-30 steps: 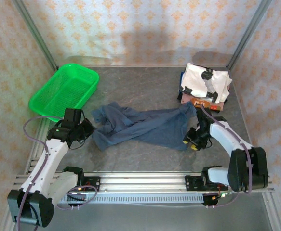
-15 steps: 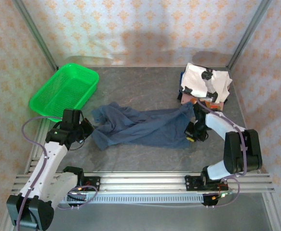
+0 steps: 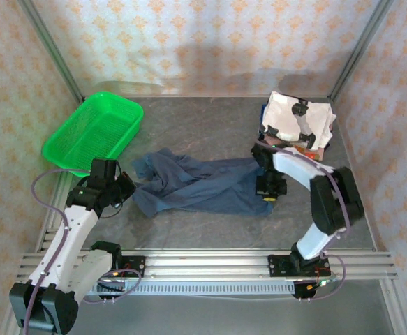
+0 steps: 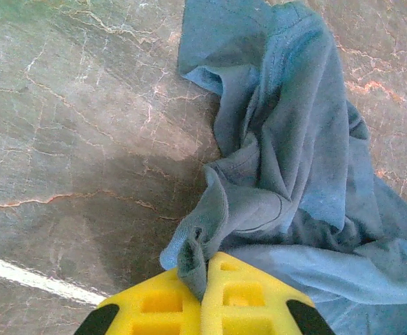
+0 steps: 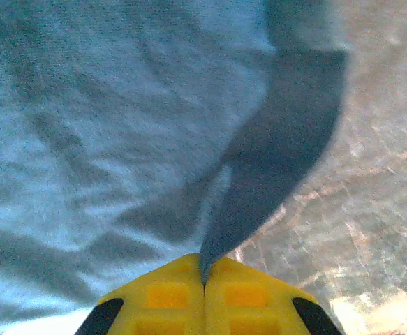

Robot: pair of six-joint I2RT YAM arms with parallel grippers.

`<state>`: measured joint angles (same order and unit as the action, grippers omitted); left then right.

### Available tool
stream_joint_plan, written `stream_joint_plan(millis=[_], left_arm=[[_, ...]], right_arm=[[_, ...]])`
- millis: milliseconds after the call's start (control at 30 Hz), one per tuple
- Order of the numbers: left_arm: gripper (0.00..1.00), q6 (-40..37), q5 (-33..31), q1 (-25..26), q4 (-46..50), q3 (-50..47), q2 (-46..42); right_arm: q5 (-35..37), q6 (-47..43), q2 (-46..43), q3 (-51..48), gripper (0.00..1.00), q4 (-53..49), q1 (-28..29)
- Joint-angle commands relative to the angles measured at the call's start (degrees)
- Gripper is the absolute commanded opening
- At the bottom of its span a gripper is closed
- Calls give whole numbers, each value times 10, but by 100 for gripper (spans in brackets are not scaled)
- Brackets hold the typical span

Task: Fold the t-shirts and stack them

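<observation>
Pinches the left end of the slate-blue t-shirt (image 3: pixel 196 185) in the left gripper (image 4: pixel 203 265), closed tight on a fold; clamps its right corner in the right gripper (image 5: pixel 204 264).

**Colours on the bench**

Plain slate-blue t-shirt (image 3: pixel 203 185), no print at all. Next, a white t-shirt (image 3: pixel 301 115) with black patches. The bench (image 3: pixel 210 125) is grey marble with pinkish veins. Bright green mesh basket (image 3: pixel 91 132). Cream wallpaper (image 3: pixel 210 35), orange floral motifs throughout.

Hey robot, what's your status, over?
Left fingers and right fingers shut on opposite ends of the dark slate-blue cloth t-shirt. Shirt crumpled, not yet folded. Far left, apart: green plastic mesh basket.
</observation>
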<state>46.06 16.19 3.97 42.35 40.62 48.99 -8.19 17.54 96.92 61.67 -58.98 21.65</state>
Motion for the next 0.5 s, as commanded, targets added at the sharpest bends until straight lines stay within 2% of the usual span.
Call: stream_joint_plan(millis=[0, 67, 133, 167, 267, 467], left_arm=[[0, -16, 3, -3, 11, -13, -5], [0, -18, 2, -3, 16, -16, -9], [0, -19, 3, -3, 19, -19, -13], [0, -19, 3, -3, 19, -20, -15], [0, -21, 5, -3, 20, -24, -16], [0, -24, 9, -4, 10, -31, -7]], right_arm=[[33, 1, 53, 52, 9, -5, 31], [19, 3, 85, 84, 16, 5, 54], [-8, 13, 91, 102, 30, 21, 64], [-29, 20, 82, 101, 33, 36, 65], [-57, 40, 28, 90, 41, 61, 64], [-93, 75, -97, 54, 47, 34, 33]])
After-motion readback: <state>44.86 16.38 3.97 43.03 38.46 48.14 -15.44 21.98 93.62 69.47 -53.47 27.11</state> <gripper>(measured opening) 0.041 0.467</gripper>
